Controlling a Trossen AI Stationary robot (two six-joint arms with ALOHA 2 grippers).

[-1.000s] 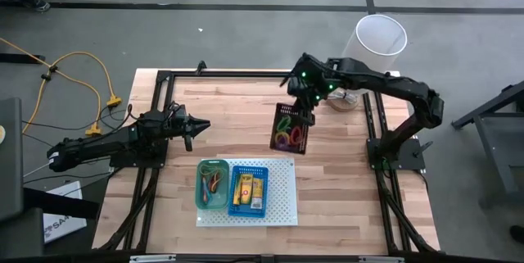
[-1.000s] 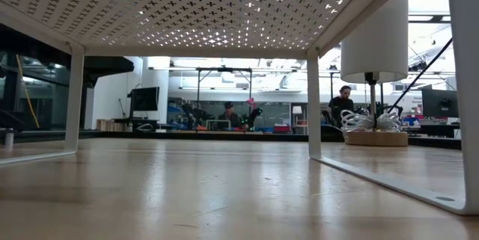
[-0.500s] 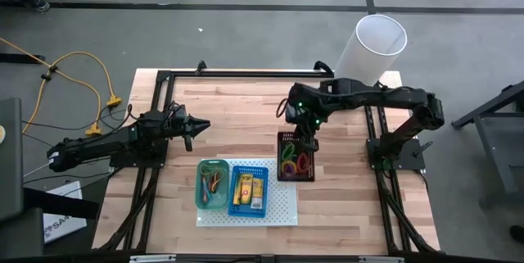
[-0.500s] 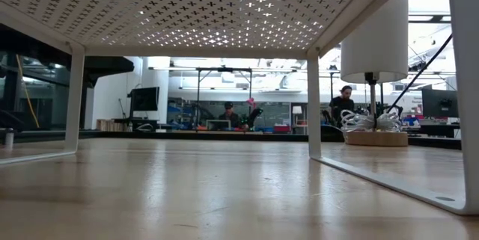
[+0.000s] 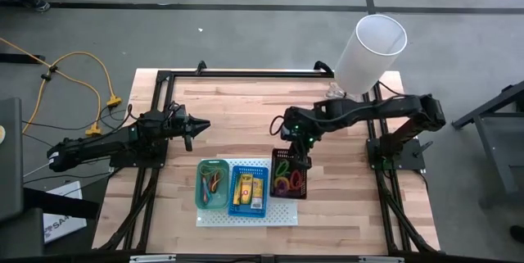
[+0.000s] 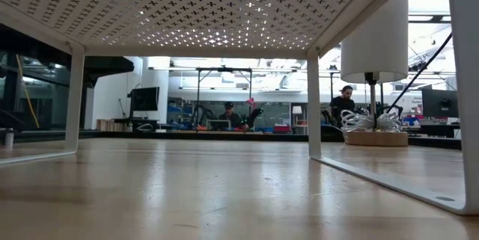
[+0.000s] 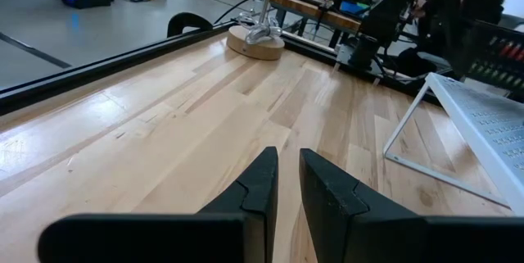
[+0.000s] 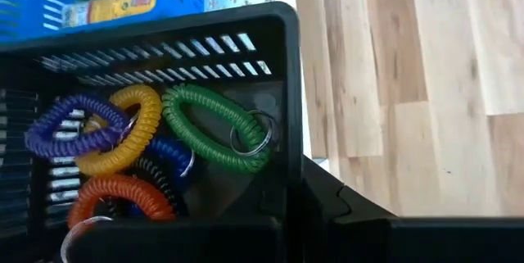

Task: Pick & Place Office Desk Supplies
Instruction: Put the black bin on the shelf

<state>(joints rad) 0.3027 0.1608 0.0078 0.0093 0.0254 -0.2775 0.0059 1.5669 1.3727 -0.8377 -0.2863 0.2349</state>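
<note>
Right gripper is pinched on the near wall of the black bin, and I see it holding that bin over the right edge of the white perforated board, just beside the blue bin. Through the right wrist camera I look down into the black bin, where the coiled loops lie in a heap: a green loop, a yellow-orange one, a purple one and an orange one, with a darker coil half buried beneath them. Just past the bin's far wall I can make out the yellow packets inside the blue bin. On the board, the green bin with its rubber bands sits against the blue bin's other side. Well apart, my left gripper waits above the bare wood of the table, its fingers nearly together with a narrow gap and nothing between them.
</note>
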